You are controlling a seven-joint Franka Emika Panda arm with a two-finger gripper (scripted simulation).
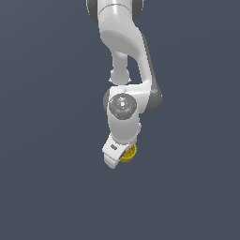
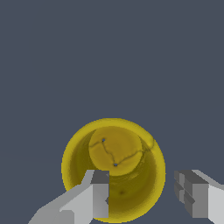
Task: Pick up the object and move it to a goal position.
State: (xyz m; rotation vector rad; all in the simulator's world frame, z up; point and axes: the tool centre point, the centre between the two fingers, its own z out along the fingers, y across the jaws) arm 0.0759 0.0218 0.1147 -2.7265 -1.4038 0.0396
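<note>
The object is a small yellow cup, seen from above in the wrist view with its opening toward the camera and its round base visible inside. My gripper is open and directly over it. One finger shows over the cup's opening. The other finger stands outside the rim with a small gap to the cup wall. In the exterior view the cup peeks out beside the white gripper, which hides most of it. I cannot tell whether the cup rests on the surface.
A plain dark blue-grey surface fills both views. The white arm comes down from the top of the exterior view. No other objects or goal marker show.
</note>
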